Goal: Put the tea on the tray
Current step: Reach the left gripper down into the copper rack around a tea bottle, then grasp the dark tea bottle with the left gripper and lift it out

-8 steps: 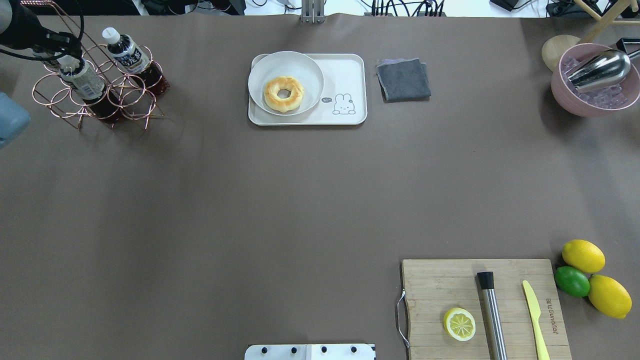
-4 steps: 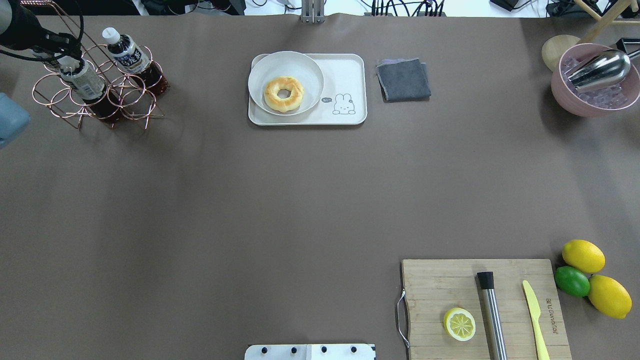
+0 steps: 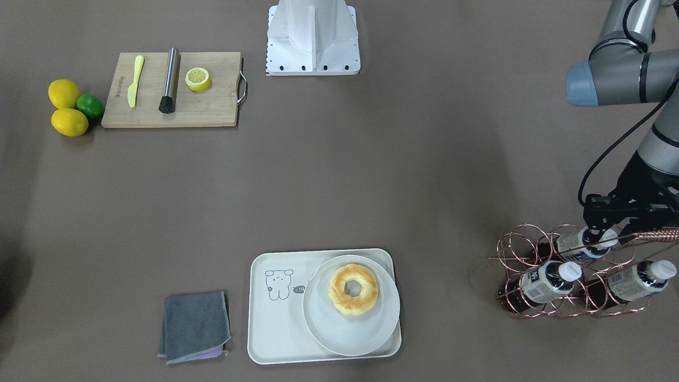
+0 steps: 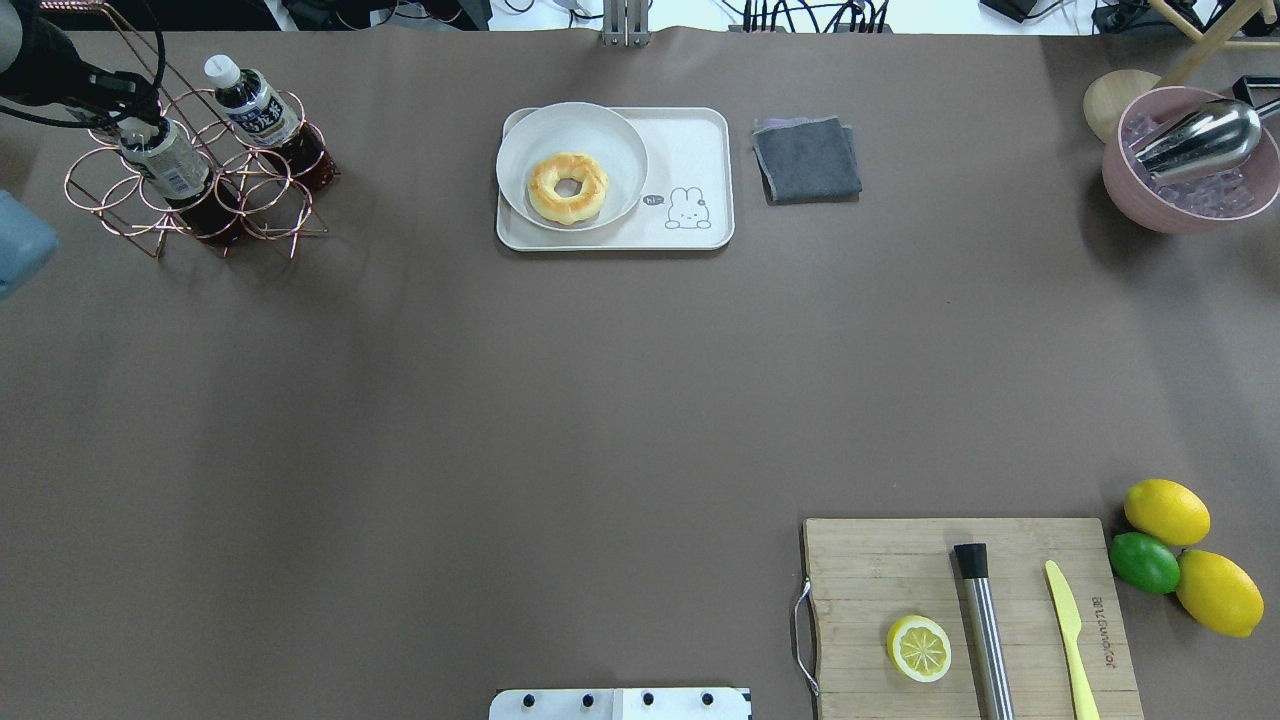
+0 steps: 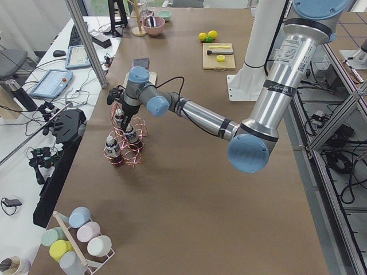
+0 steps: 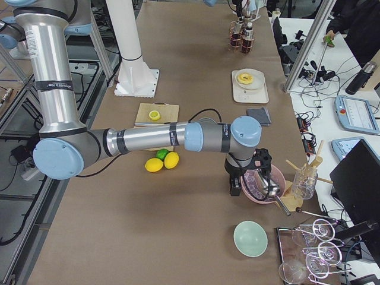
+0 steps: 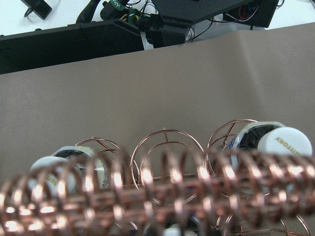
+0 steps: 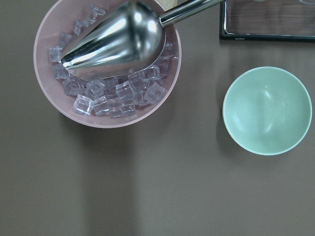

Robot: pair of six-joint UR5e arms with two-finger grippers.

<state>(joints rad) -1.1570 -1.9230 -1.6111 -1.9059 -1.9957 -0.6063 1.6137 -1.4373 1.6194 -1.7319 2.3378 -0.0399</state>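
Three tea bottles stand upright in a copper wire rack (image 4: 95, 190) at the table's far left. My left gripper (image 4: 128, 112) hovers over the white cap of one tea bottle (image 4: 170, 168); it also shows in the front view (image 3: 602, 228) just above that bottle (image 3: 575, 243). Its jaws look apart and hold nothing. The cream tray (image 4: 690, 130) with the cartoon drawing sits at the far middle, its right half bare. My right gripper (image 6: 236, 184) hangs over a pink bowl; it is open.
A white plate (image 4: 610, 135) with a donut (image 4: 567, 187) fills the tray's left half. A grey cloth (image 4: 806, 158) lies right of the tray. The pink ice bowl (image 4: 1125, 190) holds a metal scoop. A cutting board (image 4: 870, 580) and lemons (image 4: 1166, 511) are near right.
My left arm has stayed still over the rack. The bottles and everything else have not moved.
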